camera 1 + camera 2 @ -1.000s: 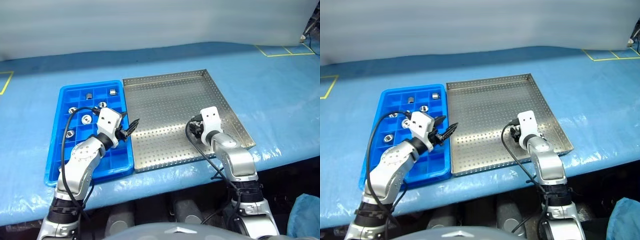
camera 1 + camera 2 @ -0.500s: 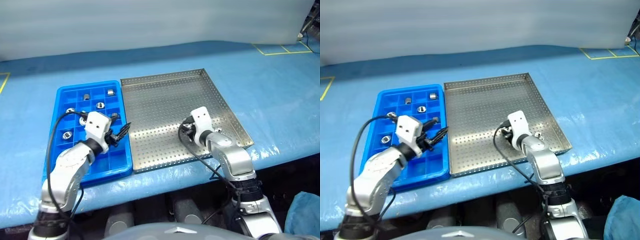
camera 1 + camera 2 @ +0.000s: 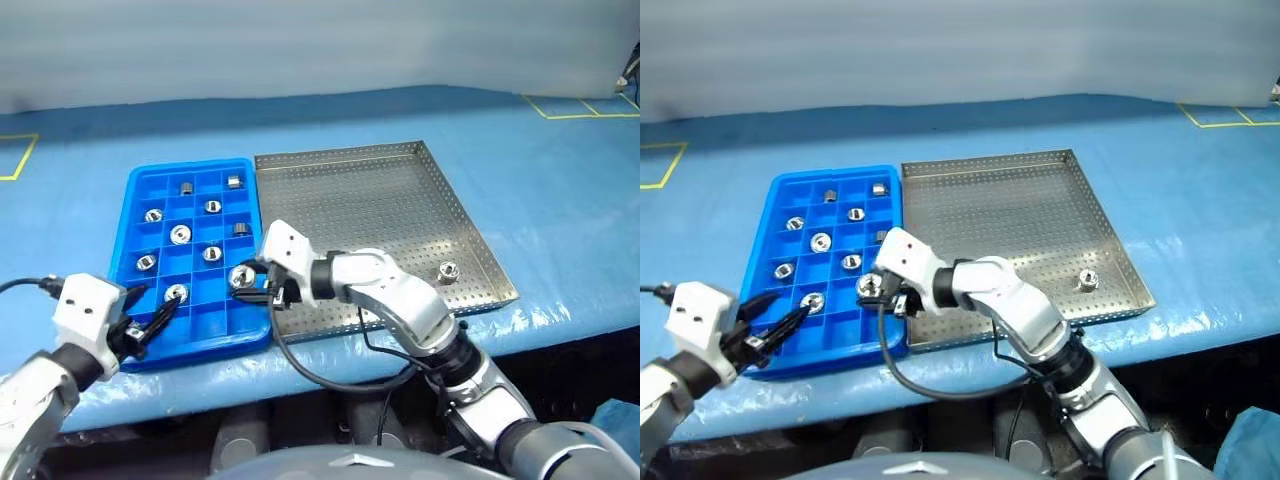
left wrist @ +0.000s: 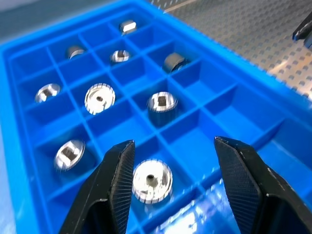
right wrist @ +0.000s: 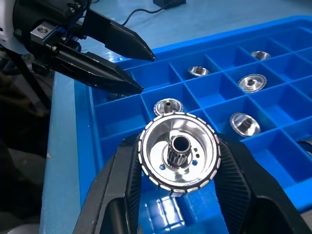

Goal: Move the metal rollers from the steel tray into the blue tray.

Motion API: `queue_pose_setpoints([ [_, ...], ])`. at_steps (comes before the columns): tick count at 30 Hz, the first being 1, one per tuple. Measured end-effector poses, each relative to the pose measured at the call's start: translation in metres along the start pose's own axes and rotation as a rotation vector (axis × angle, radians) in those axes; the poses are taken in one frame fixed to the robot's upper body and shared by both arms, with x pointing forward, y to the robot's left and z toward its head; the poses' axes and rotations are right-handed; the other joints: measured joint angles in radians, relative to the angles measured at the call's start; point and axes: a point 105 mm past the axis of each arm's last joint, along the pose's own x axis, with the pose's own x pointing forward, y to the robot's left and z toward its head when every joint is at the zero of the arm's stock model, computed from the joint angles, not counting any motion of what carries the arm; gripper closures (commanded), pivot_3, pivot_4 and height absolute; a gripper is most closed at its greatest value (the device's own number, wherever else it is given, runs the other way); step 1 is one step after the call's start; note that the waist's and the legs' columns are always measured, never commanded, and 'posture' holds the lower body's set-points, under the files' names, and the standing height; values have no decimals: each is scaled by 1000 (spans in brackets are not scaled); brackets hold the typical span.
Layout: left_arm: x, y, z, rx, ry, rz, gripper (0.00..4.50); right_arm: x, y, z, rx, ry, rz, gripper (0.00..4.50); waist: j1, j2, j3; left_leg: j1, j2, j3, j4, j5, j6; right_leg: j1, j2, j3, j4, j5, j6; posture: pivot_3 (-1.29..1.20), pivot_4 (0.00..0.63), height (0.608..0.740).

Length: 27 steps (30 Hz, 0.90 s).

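The blue tray [image 3: 222,318] lies left of the steel tray [image 3: 370,210], edge to edge. Several metal rollers [image 3: 180,234] sit in its compartments, one to a cell. My right gripper [image 3: 247,284] reaches across from the right and hovers over the blue tray's near right cells, shut on a metal roller [image 5: 179,148] held with its hole facing the wrist camera. One more roller [image 3: 448,270] lies near the steel tray's near right corner. My left gripper [image 3: 150,320] is open and holds nothing, low over the blue tray's near left corner, its fingers [image 4: 116,170] straddling a filled cell.
Both trays rest on a table under a blue cover [image 3: 560,190], with its front edge close below them. Yellow tape marks [image 3: 20,155] show at the far left and far right. A black cable [image 3: 330,375] loops from my right wrist below the table edge.
My right arm swung left from the steel tray to over the blue tray, carrying a roller. My left arm pulled back and left toward the blue tray's near left corner.
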Motion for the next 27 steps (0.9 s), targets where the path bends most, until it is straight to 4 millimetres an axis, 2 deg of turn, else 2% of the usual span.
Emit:
queue_pose_setpoints([
  [3, -4, -3, -3, -36, -13, 32, 1692, 19, 9, -15, 56, 35, 37, 2796, 21, -1, 0, -1, 0, 0, 0, 0, -1, -1, 0, -1, 0, 0, 0, 124, 150, 740],
  [11, -4, -6, 5, -19, -49, 43, 1692, 29, 5, -24, 141, 30, 23, 2796, 36, -1, 0, -1, 0, 2, 0, 0, -2, -5, 0, -2, 0, 0, -1, 131, 150, 740],
  [13, -3, -6, 7, -16, -56, 43, 1692, 30, 5, -24, 143, 29, 25, 2059, 38, -1, 0, -1, 0, 2, 0, 0, -2, -5, 0, -2, 0, 0, -1, 126, 150, 740],
  [17, 1, -8, 11, -7, -70, 31, 1692, 30, 4, -25, 151, 24, 14, 858, 43, -1, 0, -1, 0, 2, 0, 0, -2, -5, 0, -2, 0, 0, -1, 112, 150, 740],
  [20, 6, -6, 10, -14, -70, 30, 1692, 29, 2, -24, 153, 5, -10, 858, 44, -1, 0, -1, 0, 2, 0, 0, -2, -5, 1, -2, 0, 0, -1, 96, 150, 740],
  [23, 13, -12, 14, -14, -89, -3, 1692, 20, -9, -24, 131, 4, -74, 858, 48, -2, -1, -1, 0, 2, 0, 1, -2, -5, 0, -1, 0, 0, -1, 84, 150, 740],
  [26, 25, -25, 22, -18, -127, -67, 1692, -6, -31, -26, 63, 33, -198, 858, 50, -2, -1, -1, -2, 2, 0, 1, -3, -5, -1, -1, 0, 0, -1, 58, 150, 740],
  [27, 33, -31, 26, -24, -143, -102, 1692, -22, -43, -28, 34, 53, -270, 858, 51, -4, -2, -1, -2, 2, 1, 1, -3, -3, -1, -1, 0, 0, 0, 44, 150, 740],
])
